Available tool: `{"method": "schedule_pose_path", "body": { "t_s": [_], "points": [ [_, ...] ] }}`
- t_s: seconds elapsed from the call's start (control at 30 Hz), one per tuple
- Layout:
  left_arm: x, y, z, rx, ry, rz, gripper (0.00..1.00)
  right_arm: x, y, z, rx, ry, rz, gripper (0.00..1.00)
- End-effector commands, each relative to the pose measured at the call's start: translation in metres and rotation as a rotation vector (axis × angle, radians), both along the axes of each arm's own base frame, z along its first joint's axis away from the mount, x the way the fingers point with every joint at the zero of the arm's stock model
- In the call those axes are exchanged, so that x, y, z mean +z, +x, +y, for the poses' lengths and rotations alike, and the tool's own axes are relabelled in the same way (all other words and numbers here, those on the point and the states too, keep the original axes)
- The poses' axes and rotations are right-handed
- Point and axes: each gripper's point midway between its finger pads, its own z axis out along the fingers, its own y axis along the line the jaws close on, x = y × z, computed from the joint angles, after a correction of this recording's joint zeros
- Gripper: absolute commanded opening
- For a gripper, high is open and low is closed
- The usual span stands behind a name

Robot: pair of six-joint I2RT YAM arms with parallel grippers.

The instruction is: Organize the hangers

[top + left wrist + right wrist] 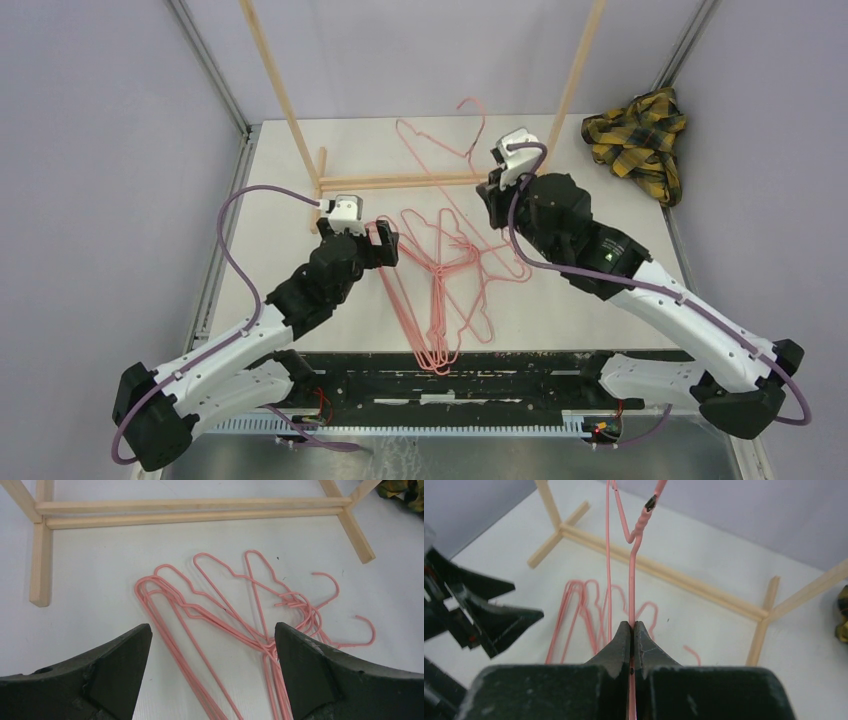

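Observation:
Several pink wire hangers [440, 290] lie in a tangled pile on the white table, between the arms. My left gripper [383, 243] is open and empty at the pile's left edge; in the left wrist view it [212, 640] hovers well above the hangers [177, 655], with wires between the fingers. My right gripper [488, 185] is shut on one hanger [483, 118] and holds it lifted by the wooden rack. In the right wrist view its jaws [631, 627] pinch the wire [631, 590], which runs up to the twisted neck.
The light wooden rack stands at the back, with its base bar [400, 182] on the table and its slanted posts rising on either side. A yellow-black plaid cloth [640, 135] lies at the back right corner. Metal frame rails run along the table's sides.

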Motion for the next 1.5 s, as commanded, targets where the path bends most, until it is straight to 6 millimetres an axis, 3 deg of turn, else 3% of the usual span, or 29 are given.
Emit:
{"method": "schedule_pose_path", "body": {
  "t_s": [0.0, 0.1, 0.37, 0.83, 1.23, 1.47],
  "points": [
    [0.000, -0.002, -0.001, 0.016, -0.055, 0.010, 0.99, 0.069, 0.042, -0.013, -0.147, -0.017, -0.224, 0.01],
    [-0.002, -0.003, 0.001, 0.019, -0.055, 0.012, 0.99, 0.094, 0.067, -0.013, -0.198, 0.017, -0.299, 0.01],
    [-0.006, -0.004, 0.006, 0.039, -0.048, 0.013, 0.99, 0.117, 0.130, -0.011, -0.264, 0.047, -0.385, 0.01],
    [-0.013, -0.003, 0.016, 0.084, -0.014, 0.010, 0.99, 0.154, 0.126, -0.029, -0.296, 0.133, -0.511, 0.01],
    [-0.008, -0.005, 0.020, 0.089, -0.012, 0.003, 0.99, 0.166, 0.181, -0.038, -0.372, 0.108, -0.512, 0.01],
    [-0.007, -0.006, 0.027, 0.115, -0.005, -0.001, 0.99, 0.157, 0.212, -0.036, -0.397, 0.105, -0.489, 0.01]
  ]
}}
